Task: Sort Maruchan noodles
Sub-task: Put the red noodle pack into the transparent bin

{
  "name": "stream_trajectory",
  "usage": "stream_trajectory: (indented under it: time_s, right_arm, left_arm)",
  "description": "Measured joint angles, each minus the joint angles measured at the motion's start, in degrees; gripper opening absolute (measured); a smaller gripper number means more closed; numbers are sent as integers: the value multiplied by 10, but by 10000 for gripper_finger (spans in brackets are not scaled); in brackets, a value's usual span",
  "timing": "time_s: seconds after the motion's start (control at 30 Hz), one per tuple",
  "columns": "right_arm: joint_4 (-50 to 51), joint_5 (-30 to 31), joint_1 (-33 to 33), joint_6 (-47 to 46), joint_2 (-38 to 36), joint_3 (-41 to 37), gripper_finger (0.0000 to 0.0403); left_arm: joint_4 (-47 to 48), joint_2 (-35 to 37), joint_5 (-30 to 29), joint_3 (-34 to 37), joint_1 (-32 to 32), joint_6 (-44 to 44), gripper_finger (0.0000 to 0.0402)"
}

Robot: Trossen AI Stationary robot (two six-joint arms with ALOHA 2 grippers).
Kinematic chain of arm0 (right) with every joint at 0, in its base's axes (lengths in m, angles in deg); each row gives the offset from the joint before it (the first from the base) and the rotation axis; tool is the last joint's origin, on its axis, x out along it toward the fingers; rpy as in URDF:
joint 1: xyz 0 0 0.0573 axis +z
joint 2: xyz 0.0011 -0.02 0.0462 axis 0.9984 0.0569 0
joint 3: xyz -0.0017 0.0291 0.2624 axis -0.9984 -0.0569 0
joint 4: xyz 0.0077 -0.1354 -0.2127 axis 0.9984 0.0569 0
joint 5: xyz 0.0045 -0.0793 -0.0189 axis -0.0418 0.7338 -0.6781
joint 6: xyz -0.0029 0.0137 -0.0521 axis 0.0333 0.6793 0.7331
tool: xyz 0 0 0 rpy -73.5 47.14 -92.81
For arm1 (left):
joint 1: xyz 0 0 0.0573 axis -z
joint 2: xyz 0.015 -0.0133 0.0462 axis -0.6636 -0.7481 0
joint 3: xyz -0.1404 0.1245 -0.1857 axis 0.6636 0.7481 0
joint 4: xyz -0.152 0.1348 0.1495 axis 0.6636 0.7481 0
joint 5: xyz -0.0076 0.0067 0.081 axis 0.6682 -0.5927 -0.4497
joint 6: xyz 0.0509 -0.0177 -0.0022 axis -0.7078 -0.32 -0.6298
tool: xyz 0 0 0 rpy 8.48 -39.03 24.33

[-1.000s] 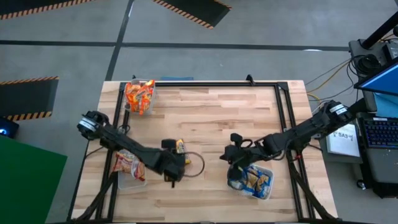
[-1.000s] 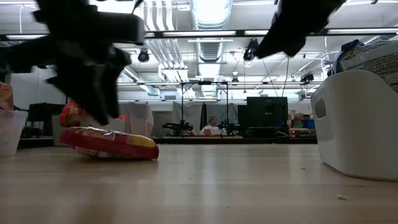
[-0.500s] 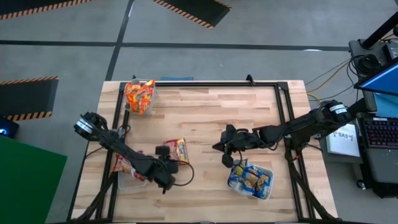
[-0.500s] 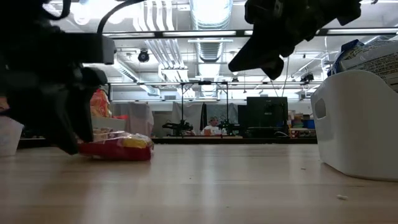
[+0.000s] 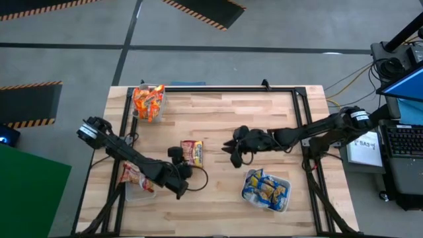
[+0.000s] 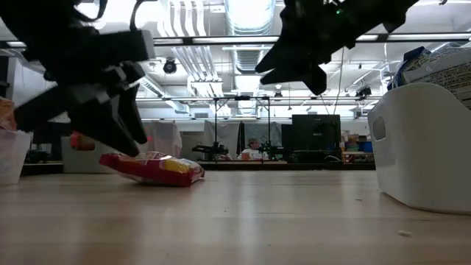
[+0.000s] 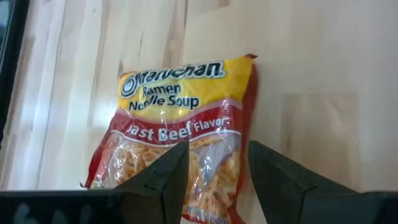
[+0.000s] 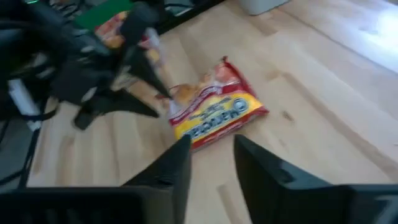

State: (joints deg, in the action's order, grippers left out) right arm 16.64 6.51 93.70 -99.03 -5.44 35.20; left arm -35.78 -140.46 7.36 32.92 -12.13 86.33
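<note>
A red Maruchan beef packet (image 5: 192,152) lies flat on the table near the middle. It also shows in the low view (image 6: 156,168), the left wrist view (image 7: 186,118) and the right wrist view (image 8: 214,115). My left gripper (image 5: 178,160) is open just left of the packet's near end, and its fingers (image 7: 163,177) straddle that end. My right gripper (image 5: 231,149) is open and empty, in the air to the right of the packet (image 8: 211,149). My left gripper's open fingers stand on either side of the packet's near short end (image 7: 208,186), slanting down from the table's near left. I cannot tell whether they touch it. The packet lies flat on the table.
A tub with orange packets (image 5: 148,100) stands at the far left. A tub with a red packet (image 5: 135,178) is at the near left. A white tub with blue packets (image 5: 266,190) is at the near right and shows large in the low view (image 6: 423,143). Bare wood lies between them.
My right gripper has moved from above the blue-packet tub toward the far edge and left, nearer the red packet. My left gripper has barely moved. The red packet now lies uncovered, turned about and slightly farther toward the far edge.
</note>
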Motion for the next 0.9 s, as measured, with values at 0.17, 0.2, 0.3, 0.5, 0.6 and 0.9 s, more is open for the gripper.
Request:
stream_trajectory:
  time_s: [0.17, 0.2, 0.3, 0.5, 0.6, 0.9]
  right_arm:
    - [-7, 0, -32, -34, 18, 0, 182]
    - [-9, 0, -37, -37, 25, 1, 194]
    - [-8, 0, -48, -40, 49, 5, 225]
    - [-21, -2, -53, -47, 110, 36, 267]
    - [-20, -6, -54, -45, 144, 60, 280]
    - [-23, -55, -77, -39, 243, 136, 302]
  left_arm:
    - [1, 50, 7, 11, 0, -35, 148]
    - [-2, 63, 3, 16, 0, -42, 148]
    - [-21, 108, -6, 44, -3, -52, 148]
    - [-128, 186, -7, 141, -9, -41, 148]
    - [-197, 203, -7, 189, -13, -36, 148]
    - [-356, 187, -6, 278, -52, -32, 148]
